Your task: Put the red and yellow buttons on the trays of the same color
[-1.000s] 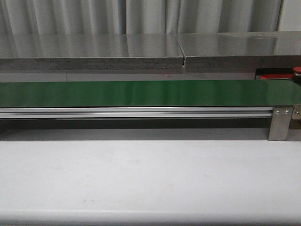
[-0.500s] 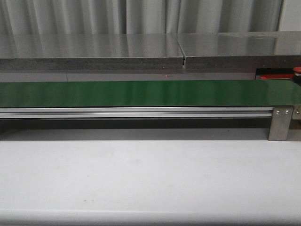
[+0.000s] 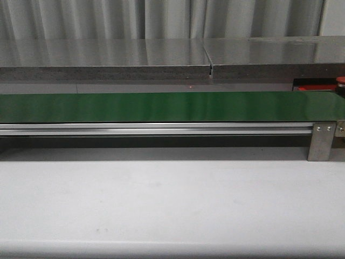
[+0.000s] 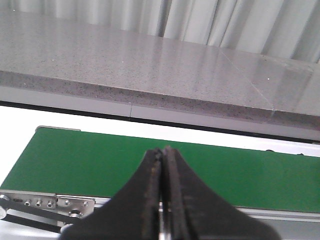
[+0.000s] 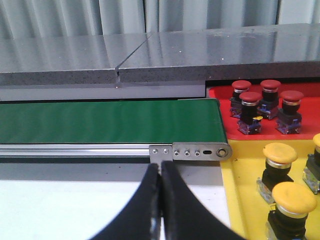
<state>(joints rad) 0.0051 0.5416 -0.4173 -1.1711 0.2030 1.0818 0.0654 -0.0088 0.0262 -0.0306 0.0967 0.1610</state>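
While the long green conveyor belt (image 3: 161, 107) lay bare along its aluminium rail (image 3: 156, 128), you had both arms held back from the work. Your left gripper (image 4: 163, 155) had its black fingers pressed together with nothing between them, above the belt's near edge. Your right gripper (image 5: 160, 170) was likewise closed on nothing, just in front of the belt's end bracket (image 5: 190, 151).

In the right wrist view, four red mushroom-head buttons (image 5: 250, 98) stood upright on the flat red tray (image 5: 220, 95), beside the belt's end. Three yellow mushroom-head buttons (image 5: 279, 153) stood on the flat yellow tray (image 5: 235, 185), which adjoined the red one on its near side; a fourth was cut off at the picture's edge.

In the front view you saw only a sliver of the red tray (image 3: 315, 87) at the far right, behind the belt. A grey stone counter (image 3: 108, 56) ran behind it.
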